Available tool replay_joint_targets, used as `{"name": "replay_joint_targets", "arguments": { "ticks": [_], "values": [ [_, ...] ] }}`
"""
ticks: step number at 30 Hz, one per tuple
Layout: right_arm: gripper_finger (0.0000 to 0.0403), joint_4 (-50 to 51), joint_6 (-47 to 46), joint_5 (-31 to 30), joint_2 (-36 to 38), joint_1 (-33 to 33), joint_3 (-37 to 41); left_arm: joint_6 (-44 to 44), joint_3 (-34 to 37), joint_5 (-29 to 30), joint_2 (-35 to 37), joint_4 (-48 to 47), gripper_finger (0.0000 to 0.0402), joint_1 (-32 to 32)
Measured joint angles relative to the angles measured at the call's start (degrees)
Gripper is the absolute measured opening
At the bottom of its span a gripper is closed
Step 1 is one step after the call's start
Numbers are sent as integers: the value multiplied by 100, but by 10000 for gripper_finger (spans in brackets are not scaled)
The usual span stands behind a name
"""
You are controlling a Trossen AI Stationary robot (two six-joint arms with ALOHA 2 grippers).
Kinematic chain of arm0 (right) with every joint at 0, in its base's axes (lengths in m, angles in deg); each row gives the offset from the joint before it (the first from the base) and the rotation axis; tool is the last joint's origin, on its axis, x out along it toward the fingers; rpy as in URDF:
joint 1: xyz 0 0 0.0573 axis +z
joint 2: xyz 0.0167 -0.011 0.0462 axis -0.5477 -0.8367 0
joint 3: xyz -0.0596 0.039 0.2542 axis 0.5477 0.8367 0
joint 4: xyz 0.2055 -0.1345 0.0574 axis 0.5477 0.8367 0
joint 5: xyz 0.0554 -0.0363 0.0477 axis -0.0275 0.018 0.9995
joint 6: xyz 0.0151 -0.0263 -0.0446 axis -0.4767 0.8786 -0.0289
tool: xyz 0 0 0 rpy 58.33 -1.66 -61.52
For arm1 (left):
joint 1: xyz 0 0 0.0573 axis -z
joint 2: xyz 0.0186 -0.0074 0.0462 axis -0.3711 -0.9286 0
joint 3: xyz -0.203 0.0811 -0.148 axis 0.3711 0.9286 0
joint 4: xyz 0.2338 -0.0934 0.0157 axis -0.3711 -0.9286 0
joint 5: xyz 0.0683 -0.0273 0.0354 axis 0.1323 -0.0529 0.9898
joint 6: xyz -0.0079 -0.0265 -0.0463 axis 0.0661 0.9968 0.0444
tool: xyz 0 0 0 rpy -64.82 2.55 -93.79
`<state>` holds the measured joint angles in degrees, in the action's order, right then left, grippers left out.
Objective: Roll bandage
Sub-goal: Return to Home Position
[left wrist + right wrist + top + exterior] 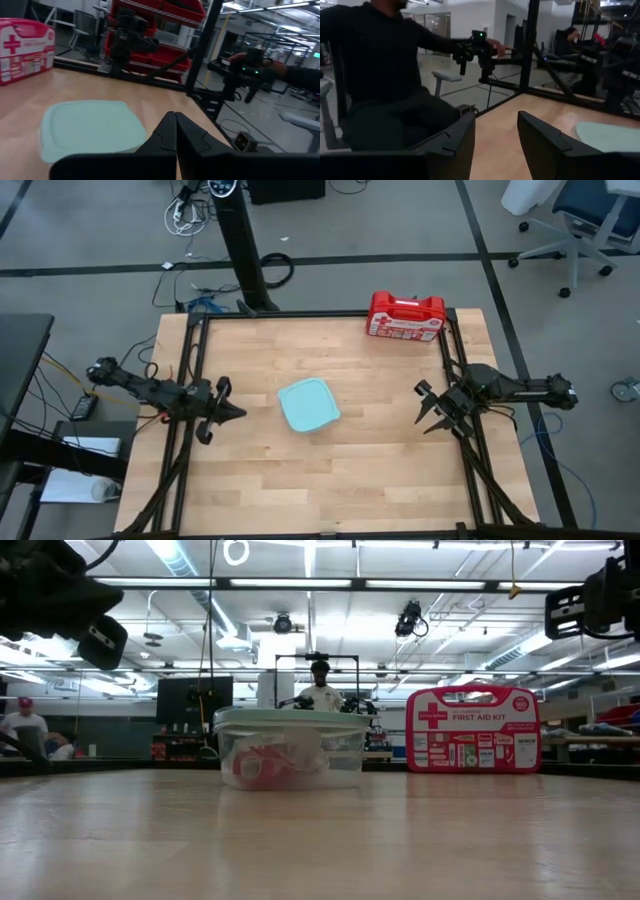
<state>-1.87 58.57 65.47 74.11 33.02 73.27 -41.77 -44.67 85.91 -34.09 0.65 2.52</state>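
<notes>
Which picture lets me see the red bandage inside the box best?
The low view. It looks through the clear wall of the box, so the bandage shows as a red patch inside. The high view and both wrist views see only the pale lid, which hides it.

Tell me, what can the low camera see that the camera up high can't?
Only the low view looks through the container's clear wall: the red bandage sits inside, and people show in the room behind. Only the high view shows the whole table, with the left gripper and right gripper near its side edges, away from the container. Both show the lidded container and the first-aid kit.
</notes>
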Motion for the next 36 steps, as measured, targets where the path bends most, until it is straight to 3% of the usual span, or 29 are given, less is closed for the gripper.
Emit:
{"name": "replay_joint_targets", "arguments": {
  "ticks": [36],
  "values": [
    [148, -71, 3, 0, -22, -23, 4, 0, 0, -13, 0, 220, 1, -65]
  ]
}}
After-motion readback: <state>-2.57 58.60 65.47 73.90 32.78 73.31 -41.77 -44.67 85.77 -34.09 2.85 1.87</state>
